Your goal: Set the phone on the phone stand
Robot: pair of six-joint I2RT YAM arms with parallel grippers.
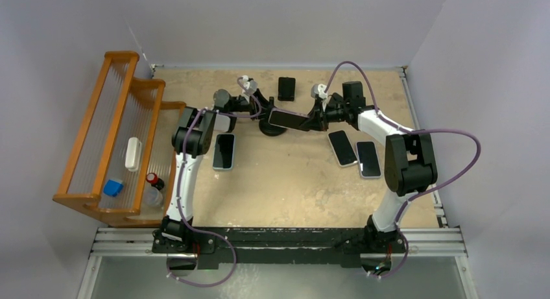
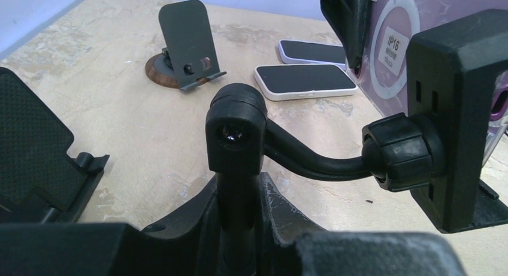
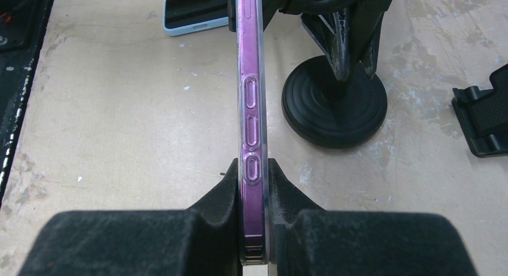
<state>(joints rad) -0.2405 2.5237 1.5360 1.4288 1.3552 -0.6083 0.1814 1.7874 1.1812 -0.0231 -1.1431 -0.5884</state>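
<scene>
holding the phone (image 3: 250, 96) edge-on in my right gripper (image 3: 254, 189), jaws pinched tight on its purple sides, i have it up at the phone stand (image 2: 311, 159), back facing the cradle (image 2: 458, 108). whether it is seated i cannot tell. my left gripper (image 2: 238, 210) is nearly closed round the stand's post, steadying it. left, i judge: settle it and let go. spare phones (image 1: 342, 147) lie right, a light-blue-edged phone (image 1: 224, 151) left, a second stand (image 1: 286, 88) behind. none blocks me.
</scene>
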